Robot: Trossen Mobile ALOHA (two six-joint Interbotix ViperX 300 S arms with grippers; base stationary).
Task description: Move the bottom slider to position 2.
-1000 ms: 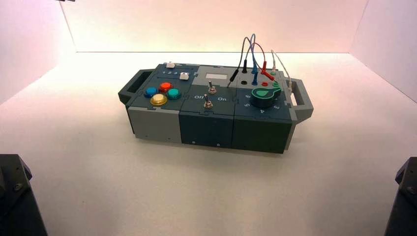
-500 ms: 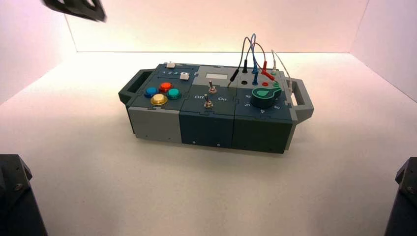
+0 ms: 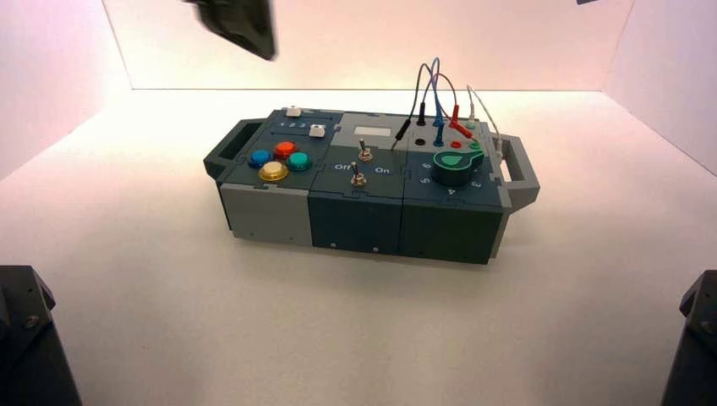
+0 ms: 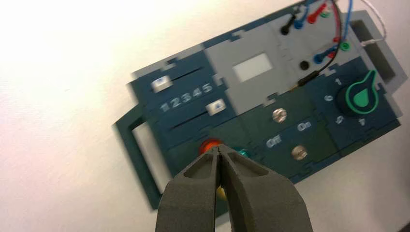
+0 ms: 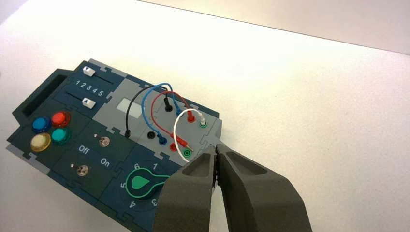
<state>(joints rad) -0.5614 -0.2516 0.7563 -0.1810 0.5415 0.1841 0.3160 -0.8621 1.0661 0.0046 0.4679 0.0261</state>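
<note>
The bottom slider (image 4: pixel 216 107) is a small white knob on the box's dark teal left part, on the track nearer the coloured buttons. It also shows in the high view (image 3: pixel 317 130) and in the right wrist view (image 5: pixel 88 103). It sits by the digit 5 of the 1-5 row; position 2 (image 4: pixel 175 102) lies further along the row towards the box's left handle. My left gripper (image 4: pixel 220 151) is shut and empty, held high above the box over the buttons; its arm (image 3: pixel 237 25) shows at the top of the high view. My right gripper (image 5: pixel 216 147) is shut and empty, high above the box's right end.
A twin white slider knob (image 4: pixel 160 83) sits on the far track. Red (image 3: pixel 285 148), blue, teal and yellow buttons, two metal toggles (image 3: pixel 358 178), a green dial (image 3: pixel 454 165) and plugged wires (image 3: pixel 435 93) fill the box top. White walls stand on three sides.
My left arm has swung rightward along the top of the high view, from the far left corner towards the box. The box and its sliders have not moved.
</note>
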